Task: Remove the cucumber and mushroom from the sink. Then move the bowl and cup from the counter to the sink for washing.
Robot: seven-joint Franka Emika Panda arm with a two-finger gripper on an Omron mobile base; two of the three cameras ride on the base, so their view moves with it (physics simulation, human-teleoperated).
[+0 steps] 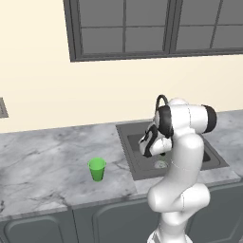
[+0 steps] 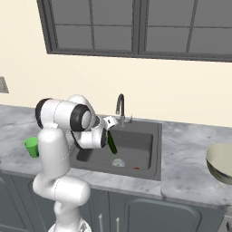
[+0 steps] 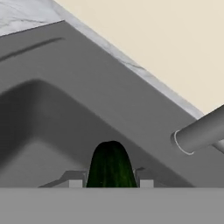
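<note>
One cup (image 1: 97, 169) stands on your tabletop (image 1: 42, 161), left of the sink (image 2: 136, 131). Your hand (image 2: 108, 136) is clamped on the cucumber (image 2: 111, 142), which hangs tilted above the basin, long axis running out from the fingers. Down on the sink floor lies the mushroom (image 2: 137, 168); the bowl (image 2: 221, 162) waits far right.

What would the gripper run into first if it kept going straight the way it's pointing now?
Probably the sink's back wall. The gripper, shut on the cucumber, aims at it in the hand view, with the faucet off to one side; depth is unclear.
</note>
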